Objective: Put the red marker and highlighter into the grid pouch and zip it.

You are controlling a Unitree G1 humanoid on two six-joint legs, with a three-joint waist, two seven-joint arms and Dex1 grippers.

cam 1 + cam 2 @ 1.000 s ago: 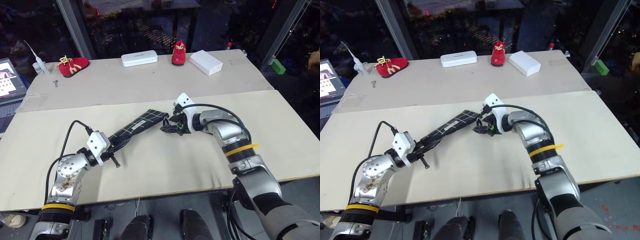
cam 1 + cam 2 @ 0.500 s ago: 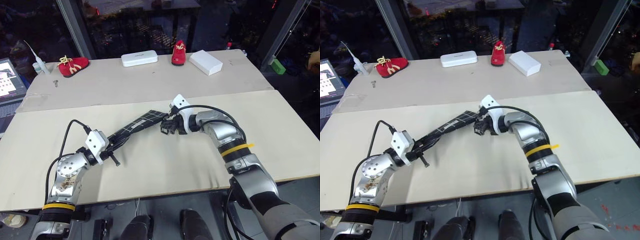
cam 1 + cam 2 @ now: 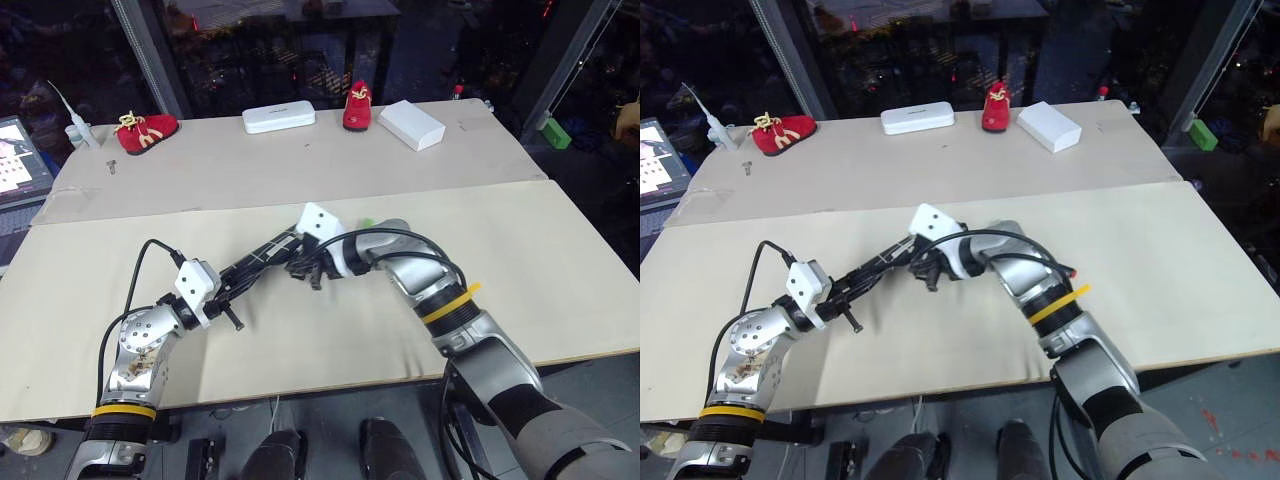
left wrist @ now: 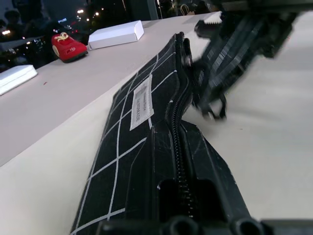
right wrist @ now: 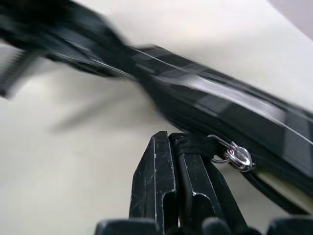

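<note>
1. The zipper pull cord (image 5: 191,145) is pinched in the closed right gripper (image 5: 176,147).
2. One end of the grid pouch (image 4: 142,147) is clamped by the left gripper (image 3: 238,293), held just above the bench (image 3: 560,260).
3. The pull should probably be kept in line with the zipper, pouch held taut, so nothing gets snagged.

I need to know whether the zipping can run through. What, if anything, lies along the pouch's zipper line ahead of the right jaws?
The left gripper's fingers do, clamped over the zipper at the pouch's end. The right gripper pinches the pull cord, the left gripper clamps the grid pouch, and the zipper track between them looks clear.
</note>
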